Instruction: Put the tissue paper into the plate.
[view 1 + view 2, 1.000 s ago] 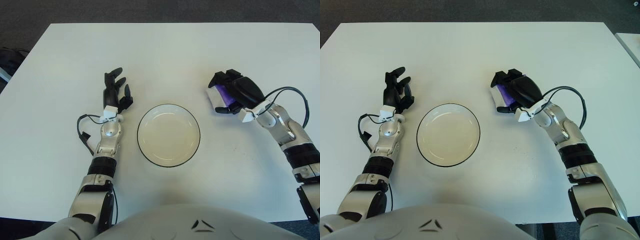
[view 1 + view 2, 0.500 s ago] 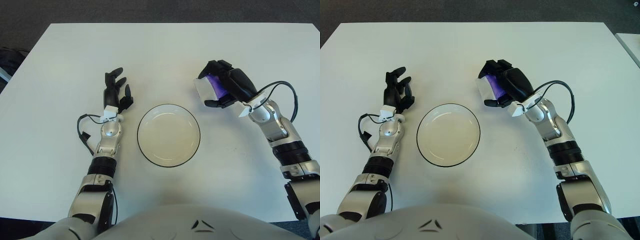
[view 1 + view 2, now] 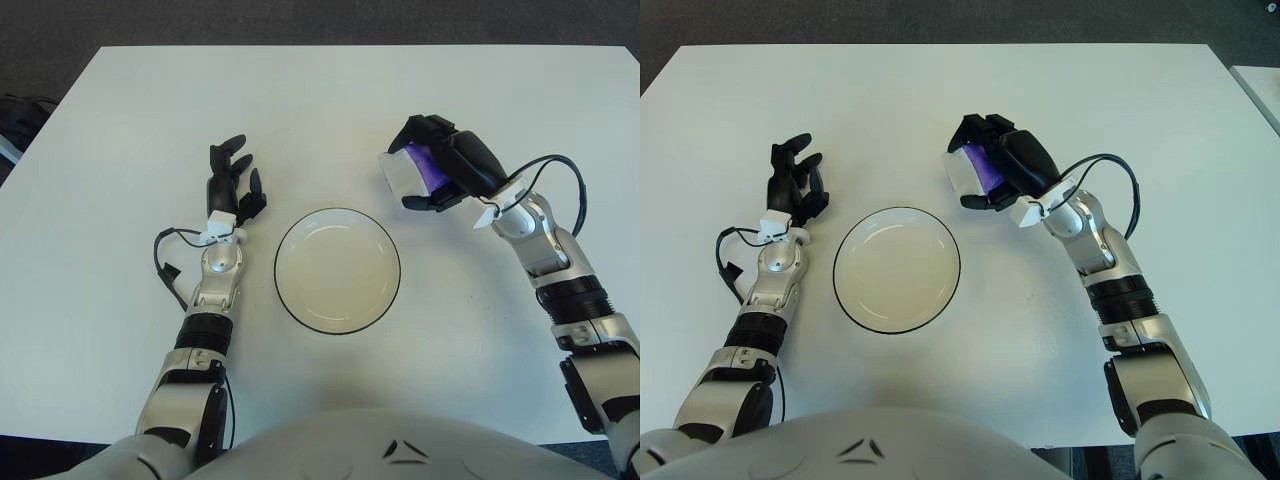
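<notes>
A white and purple tissue pack (image 3: 412, 172) is gripped in my right hand (image 3: 440, 172), whose black fingers curl around it above the table. The hand hangs just up and right of the plate (image 3: 338, 270), a round white dish with a dark rim that holds nothing. Only the pack's left end and a purple strip show past the fingers. My left hand (image 3: 230, 185) shows to the left of the plate with its fingers spread and nothing in them.
The white table (image 3: 320, 100) spreads under everything, with dark floor beyond its far edge. A black cable (image 3: 165, 265) loops beside my left wrist and another (image 3: 560, 175) arcs over my right forearm.
My right hand has carried the tissue pack left and slightly away, from right of the plate toward its upper right rim. The left hand and plate have not moved.
</notes>
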Controlling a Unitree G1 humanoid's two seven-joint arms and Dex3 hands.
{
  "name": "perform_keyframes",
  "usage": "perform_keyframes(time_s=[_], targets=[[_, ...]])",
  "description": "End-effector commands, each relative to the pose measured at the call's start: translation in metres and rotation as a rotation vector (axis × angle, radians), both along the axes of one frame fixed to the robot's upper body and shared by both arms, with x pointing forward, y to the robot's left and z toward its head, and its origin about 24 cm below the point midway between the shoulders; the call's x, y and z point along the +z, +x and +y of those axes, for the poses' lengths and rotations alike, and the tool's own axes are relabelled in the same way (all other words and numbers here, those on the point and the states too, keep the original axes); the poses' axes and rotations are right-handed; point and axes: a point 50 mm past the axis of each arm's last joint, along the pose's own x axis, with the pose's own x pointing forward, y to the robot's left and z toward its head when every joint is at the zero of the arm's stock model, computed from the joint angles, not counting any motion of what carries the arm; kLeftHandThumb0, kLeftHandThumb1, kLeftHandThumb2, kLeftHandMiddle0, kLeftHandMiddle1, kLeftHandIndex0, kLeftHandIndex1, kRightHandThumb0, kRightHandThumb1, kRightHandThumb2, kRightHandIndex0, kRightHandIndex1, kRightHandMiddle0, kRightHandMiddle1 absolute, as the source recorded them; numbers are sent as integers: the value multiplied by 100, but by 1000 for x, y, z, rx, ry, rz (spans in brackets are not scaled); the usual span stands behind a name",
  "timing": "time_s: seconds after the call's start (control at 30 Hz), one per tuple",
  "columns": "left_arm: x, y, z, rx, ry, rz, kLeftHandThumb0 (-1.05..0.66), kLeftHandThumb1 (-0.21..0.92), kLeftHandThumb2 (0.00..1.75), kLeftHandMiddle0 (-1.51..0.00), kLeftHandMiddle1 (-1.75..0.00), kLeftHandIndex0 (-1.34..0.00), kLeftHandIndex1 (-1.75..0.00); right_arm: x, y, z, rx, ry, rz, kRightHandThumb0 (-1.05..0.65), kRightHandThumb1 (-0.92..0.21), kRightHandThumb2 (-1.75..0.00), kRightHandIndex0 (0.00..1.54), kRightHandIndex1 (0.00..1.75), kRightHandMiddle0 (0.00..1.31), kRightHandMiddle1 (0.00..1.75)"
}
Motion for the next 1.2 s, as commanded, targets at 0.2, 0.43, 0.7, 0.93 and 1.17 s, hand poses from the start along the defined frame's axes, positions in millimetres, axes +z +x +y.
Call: perform_keyframes(time_s=[0.2, 0.43, 0.7, 0.93, 1.17], targets=[[-63, -35, 9, 31, 20, 265, -69, 92, 77, -26, -65, 0, -96, 19, -1, 12, 39, 4, -65, -43, -46, -114, 113, 175, 50, 175], [-63, -35, 9, 28, 24, 268, -69, 92, 78, -27, -65, 0, -96, 25, -3, 22, 75, -15, -116, -43, -46, -114, 115, 175, 50, 175], [-65, -35, 9, 24, 31, 277, -68, 92, 78, -27, -66, 0, -96, 34, -5, 28, 101, -31, -141, -43, -46, -113, 117, 175, 50, 175], [-66, -34, 9, 24, 27, 292, -67, 92, 78, -27, -66, 0, -96, 41, -8, 34, 114, -35, -156, -44, -45, -115, 119, 175, 51, 175], [-69, -34, 10, 29, 37, 301, -66, 92, 78, -28, -68, 0, -96, 44, -14, 45, 162, -25, -139, -44, -43, -117, 121, 175, 52, 175]])
